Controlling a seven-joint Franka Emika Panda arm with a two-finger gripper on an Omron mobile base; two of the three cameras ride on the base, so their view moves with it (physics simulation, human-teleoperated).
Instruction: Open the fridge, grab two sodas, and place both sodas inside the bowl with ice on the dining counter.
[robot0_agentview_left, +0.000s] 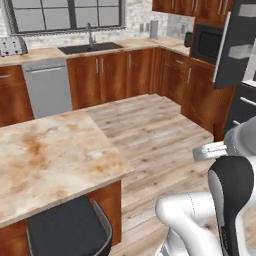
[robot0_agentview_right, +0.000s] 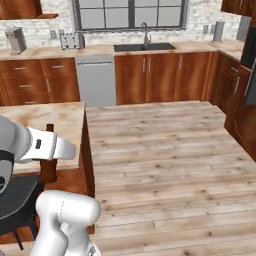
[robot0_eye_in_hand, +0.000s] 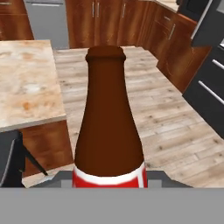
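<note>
A dark brown soda bottle with a red and white label stands upright in the middle of the hand view. My gripper is shut around its middle, over the wood floor. The beige marbled dining counter lies to the left of the arm, and its corner also shows in the hand view. On the right, the dark grey fridge has one door swung open, pale handle outward. The bowl with ice is out of view.
A black stool stands at the dining counter's near edge. The wall counter with sink and a grey dishwasher line the back. A black microwave sits beside the fridge. Bare wood floor stretches between counter and fridge.
</note>
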